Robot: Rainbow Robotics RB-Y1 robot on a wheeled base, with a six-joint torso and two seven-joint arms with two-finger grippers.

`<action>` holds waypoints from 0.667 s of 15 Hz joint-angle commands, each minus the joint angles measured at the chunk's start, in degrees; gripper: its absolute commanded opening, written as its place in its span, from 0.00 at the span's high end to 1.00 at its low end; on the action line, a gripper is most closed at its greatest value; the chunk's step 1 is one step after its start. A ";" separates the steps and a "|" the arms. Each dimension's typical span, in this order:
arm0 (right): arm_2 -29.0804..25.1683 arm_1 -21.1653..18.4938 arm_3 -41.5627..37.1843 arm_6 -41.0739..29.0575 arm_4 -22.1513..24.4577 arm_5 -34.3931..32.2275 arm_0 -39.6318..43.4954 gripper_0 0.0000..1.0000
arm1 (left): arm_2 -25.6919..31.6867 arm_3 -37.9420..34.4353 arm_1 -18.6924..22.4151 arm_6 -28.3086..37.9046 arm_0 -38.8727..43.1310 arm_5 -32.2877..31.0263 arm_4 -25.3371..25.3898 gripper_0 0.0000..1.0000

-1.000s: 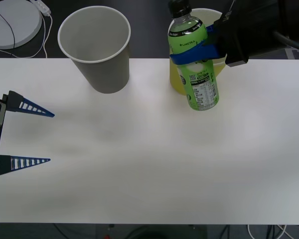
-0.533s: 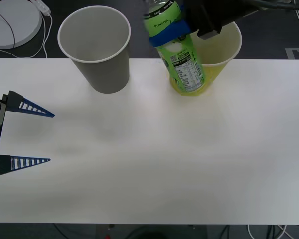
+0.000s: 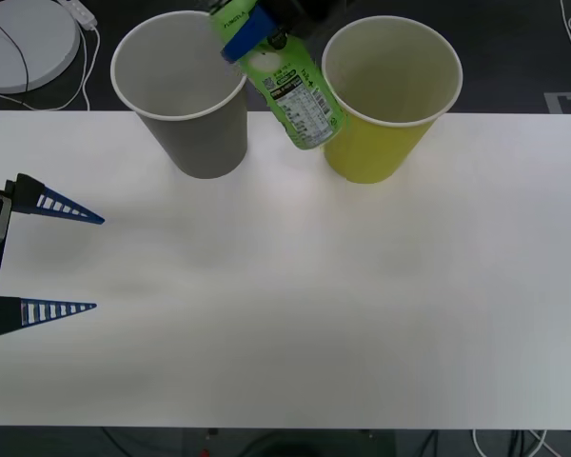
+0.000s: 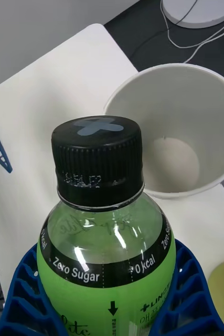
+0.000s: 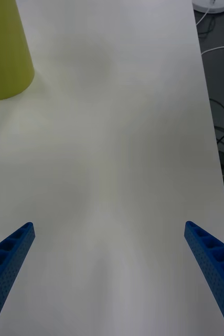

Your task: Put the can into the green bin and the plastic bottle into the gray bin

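In the front view, at the top middle, I see my right end effector point(image 3: 247, 33) pinching the plastic bottle point(image 3: 290, 86), tilted between the gray bin point(image 3: 186, 105) and the green bin point(image 3: 385, 105). My left end effector point(image 3: 43, 255) rests spread wide at the left edge over the white counter point(image 3: 295, 305).

In the right wrist view, blue fingers point(image 4: 22, 299) hug the bottle point(image 4: 104, 226), its black cap point(image 4: 98, 152) just beside the gray bin's point(image 4: 174, 131) rim.

In the left wrist view, the green bin point(image 5: 4, 52) stands at the upper left.

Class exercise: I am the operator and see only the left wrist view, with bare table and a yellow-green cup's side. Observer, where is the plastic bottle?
Observer: The right gripper holds the plastic bottle tilted in the air between the gray bin and the green bin, with its cap toward the gray one.
Operator: Is the gray bin empty?
Observer: Yes, the right wrist view shows its bare pale bottom.
Operator: Where is my arm?
Observer: The left gripper is open at the table's left side, away from both bins.
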 commanded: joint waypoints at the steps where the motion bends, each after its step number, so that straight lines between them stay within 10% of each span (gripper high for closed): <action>1: 0.23 4.98 5.65 -1.34 4.26 -0.94 -2.72 1.00 | 0.00 0.00 0.00 0.00 0.00 0.00 0.00 0.00; 10: 0.14 16.40 22.27 -1.52 14.11 -1.47 -10.72 1.00 | 0.00 0.00 0.00 0.00 0.00 0.00 0.00 0.00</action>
